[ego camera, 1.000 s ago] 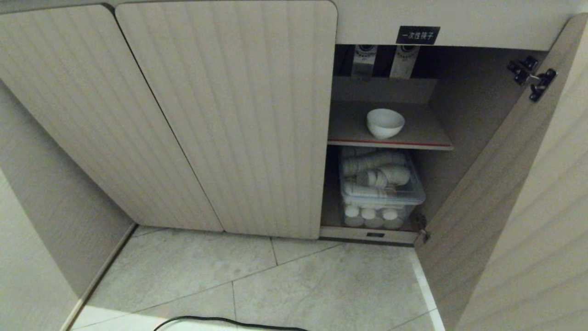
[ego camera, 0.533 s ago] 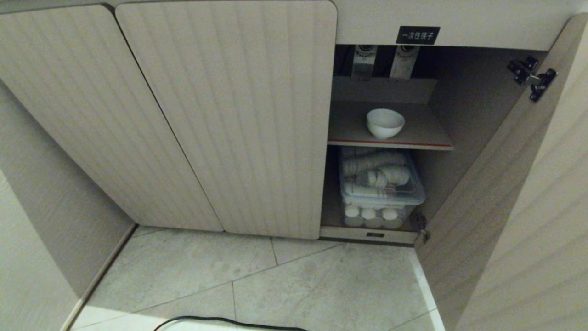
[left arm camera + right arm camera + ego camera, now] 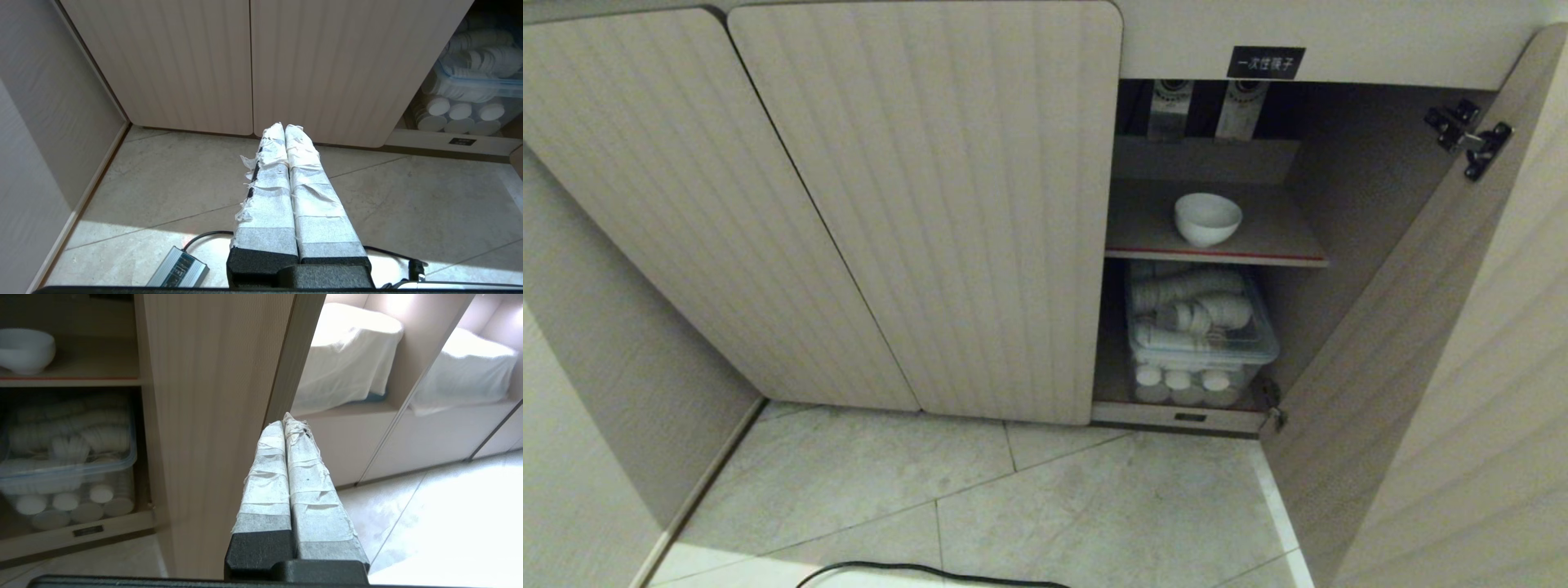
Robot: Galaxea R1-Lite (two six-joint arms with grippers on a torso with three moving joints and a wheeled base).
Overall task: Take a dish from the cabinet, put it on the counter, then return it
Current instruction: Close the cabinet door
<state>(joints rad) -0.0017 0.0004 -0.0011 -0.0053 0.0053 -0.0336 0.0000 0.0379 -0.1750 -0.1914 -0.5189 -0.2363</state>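
The dish (image 3: 1208, 218), a small white bowl, stands upright on the cabinet's (image 3: 931, 212) upper grey shelf with the red front edge, behind the swung-open right door (image 3: 1413, 327). In the right wrist view the dish (image 3: 25, 349) shows at the upper left, left of the open door. My right gripper (image 3: 284, 423) is shut and empty, low in front of that open door (image 3: 212, 396). Low over the floor, my left gripper (image 3: 284, 127) is shut and empty, facing the closed doors. Neither arm shows in the head view. The counter is out of view.
Below the dish's shelf, a clear plastic box (image 3: 1201, 327) holds stacked white paper cups. A black label (image 3: 1265, 62) sits above the opening. A black cable (image 3: 931, 572) and a grey power brick (image 3: 177, 267) lie on the tiled floor. White-covered things (image 3: 347, 355) stand beyond the open door.
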